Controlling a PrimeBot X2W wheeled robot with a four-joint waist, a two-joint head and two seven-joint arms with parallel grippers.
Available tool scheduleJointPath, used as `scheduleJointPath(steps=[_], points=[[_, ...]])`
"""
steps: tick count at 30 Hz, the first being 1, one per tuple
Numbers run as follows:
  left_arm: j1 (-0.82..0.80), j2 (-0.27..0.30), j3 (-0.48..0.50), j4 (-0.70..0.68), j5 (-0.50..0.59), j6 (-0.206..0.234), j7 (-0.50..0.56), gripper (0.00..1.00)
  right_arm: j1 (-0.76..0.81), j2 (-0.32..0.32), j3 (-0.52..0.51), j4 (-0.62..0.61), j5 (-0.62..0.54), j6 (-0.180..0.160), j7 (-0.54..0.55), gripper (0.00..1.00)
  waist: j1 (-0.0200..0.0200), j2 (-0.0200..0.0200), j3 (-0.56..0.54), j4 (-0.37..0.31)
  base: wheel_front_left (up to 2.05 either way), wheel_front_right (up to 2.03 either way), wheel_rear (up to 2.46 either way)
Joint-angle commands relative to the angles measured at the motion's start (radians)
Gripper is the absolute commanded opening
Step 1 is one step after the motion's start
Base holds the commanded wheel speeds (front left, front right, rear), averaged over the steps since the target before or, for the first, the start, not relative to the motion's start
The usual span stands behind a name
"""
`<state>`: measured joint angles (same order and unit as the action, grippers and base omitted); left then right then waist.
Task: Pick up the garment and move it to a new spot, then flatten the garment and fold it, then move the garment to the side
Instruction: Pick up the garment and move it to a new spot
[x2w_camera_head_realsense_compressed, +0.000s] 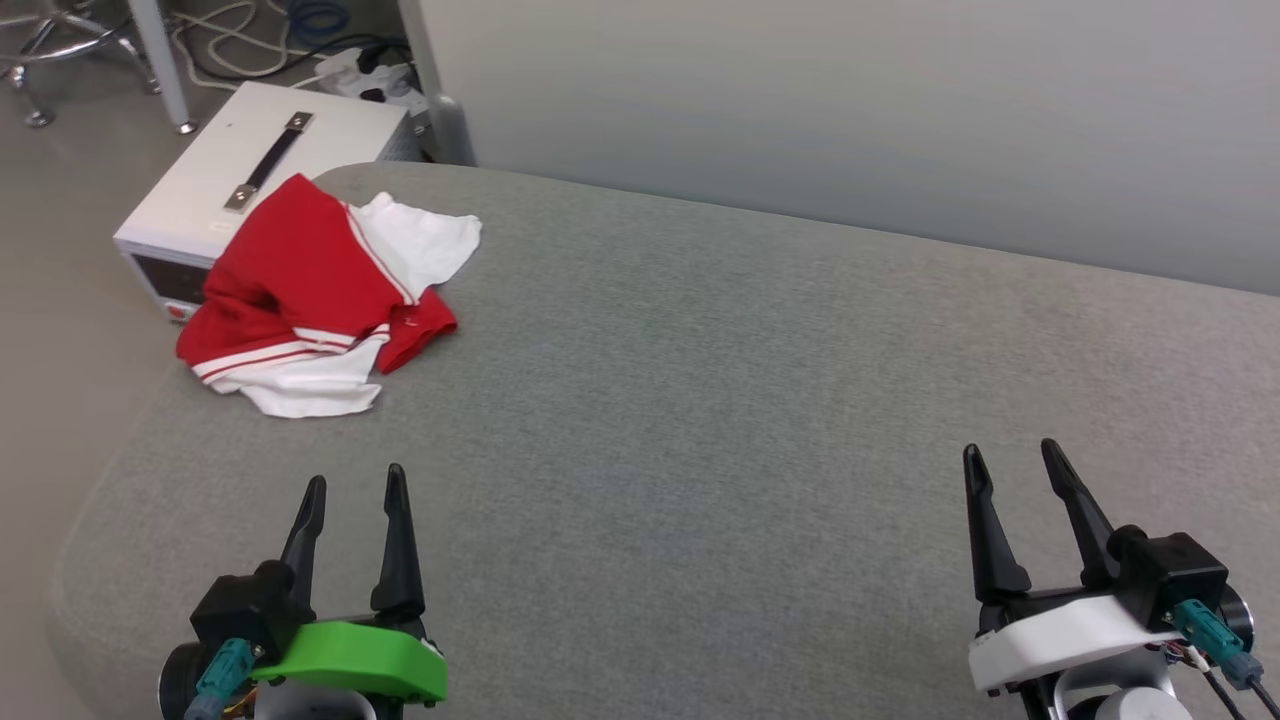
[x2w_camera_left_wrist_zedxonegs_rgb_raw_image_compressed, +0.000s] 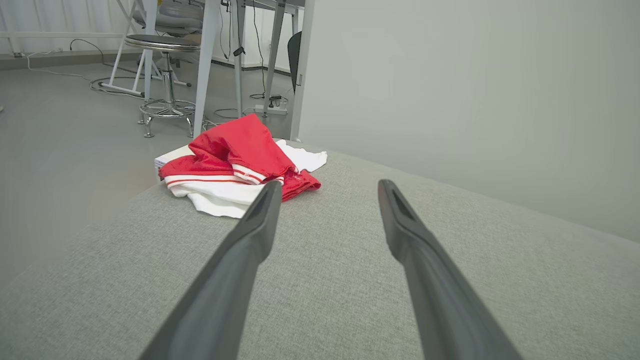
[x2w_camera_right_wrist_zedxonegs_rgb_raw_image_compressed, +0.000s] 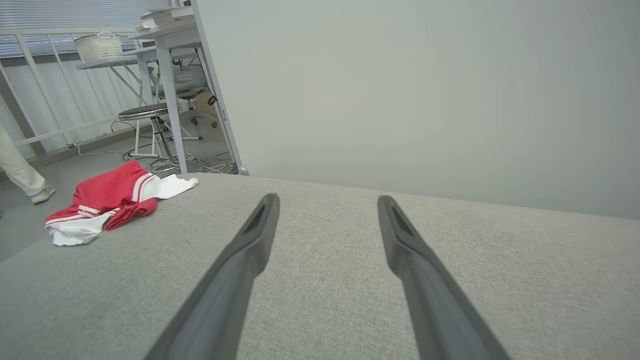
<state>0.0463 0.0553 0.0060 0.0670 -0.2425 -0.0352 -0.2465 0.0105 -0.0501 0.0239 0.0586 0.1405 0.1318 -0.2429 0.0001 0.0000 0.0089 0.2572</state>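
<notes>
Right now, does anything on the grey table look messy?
Yes. The garment lies crumpled at the far left corner of the grey table, seemingly hanging over its edge beside a white box.

The left gripper is seen at the lower left of the head view, its two dark fingers spread apart and pointed forward, with nothing gripped. The right gripper is held likewise at the lower right, jaws parted and empty.

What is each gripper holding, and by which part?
Nothing: left gripper and right gripper are open, apart from the crumpled red-and-white jersey T-shirt.
</notes>
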Motion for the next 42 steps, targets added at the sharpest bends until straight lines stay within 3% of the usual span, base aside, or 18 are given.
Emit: scheduleJointPath(steps=[1,11,20,29,33,38,42], points=[[0.02,-0.005,0.001,0.002,-0.015,-0.004,-0.01,1.0,0.004,0.0,0.006,0.002,0.01,-0.001,-0.013,1.0,-0.0001,0.0,-0.007,0.095,0.0,0.0,0.0],[0.027,-0.005,-0.005,-0.002,-0.014,-0.007,-0.015,1.0,0.012,0.0,0.033,0.012,0.022,-0.001,-0.019,1.0,-0.0001,0.0,-0.01,0.203,0.0,0.0,0.0],[0.031,-0.005,-0.019,-0.004,-0.019,-0.003,-0.015,1.0,0.01,0.0,0.036,0.015,0.023,-0.001,-0.019,1.0,-0.0001,0.0,-0.004,0.236,0.0,0.0,0.0],[0.028,-0.005,-0.013,-0.01,-0.023,0.0,-0.015,1.0,0.001,0.0,0.038,0.011,0.017,-0.001,-0.019,1.0,-0.0001,0.0,0.019,0.225,0.0,0.0,0.0],[-0.005,-0.005,-0.013,0.007,0.056,0.009,-0.015,1.0,-0.016,0.0,0.038,0.003,-0.009,-0.001,-0.019,1.0,-0.0001,0.0,0.063,0.203,0.0,0.0,0.0],[-0.15,-0.003,0.001,0.096,0.057,-0.046,-0.015,1.0,-0.066,0.0,0.021,-0.015,-0.074,-0.001,-0.019,1.0,-0.0001,0.0,0.185,0.153,0.0,0.0,0.0],[-0.309,0.039,0.022,0.219,0.035,-0.073,-0.015,1.0,-0.101,0.0,0.014,-0.04,-0.109,-0.001,-0.019,1.0,-0.0001,0.0,0.279,0.11,0.0,0.0,0.0]])
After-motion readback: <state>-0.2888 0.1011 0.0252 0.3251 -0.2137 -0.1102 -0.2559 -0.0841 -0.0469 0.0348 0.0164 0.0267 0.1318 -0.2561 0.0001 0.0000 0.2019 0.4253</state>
